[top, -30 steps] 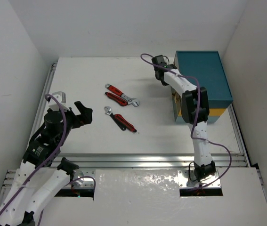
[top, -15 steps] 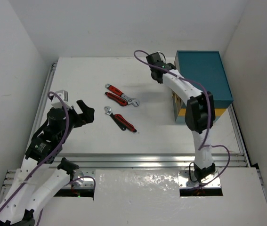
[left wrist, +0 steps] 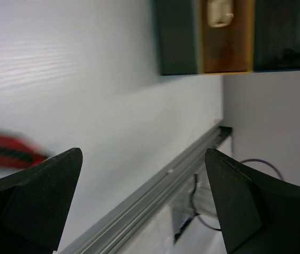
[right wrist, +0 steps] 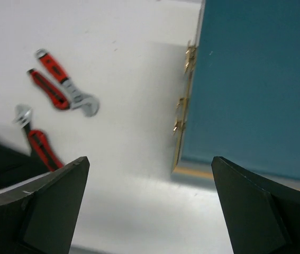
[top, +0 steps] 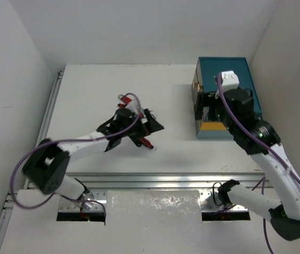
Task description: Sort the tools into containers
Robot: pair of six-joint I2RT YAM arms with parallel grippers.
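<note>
I am holding my left end effector (top: 151,123) low over the adjustable wrenches on the white surface (top: 86,95), jaws spread wide and gripping nothing. My right end effector (top: 205,108) is hovering above the front edge of the teal box (right wrist: 255,79), jaws likewise apart and empty.

The right wrist view is showing four tools: two adjustable wrenches, each with a red-and-black knife-like tool lying beside it, all well apart from the box.

Handling judgement: these look like rigid metal tools, small and dense for their size, not fragile. The bare silver heads look slick and are likely to slip; the red-and-black handles look grippier. I am favouring a pinch across the handle near mid-length, jaws square to the long axis, since the tool lies flat and thin on the surface.

The box's brass latches (right wrist: 184,95) are facing the wrenches.
</note>
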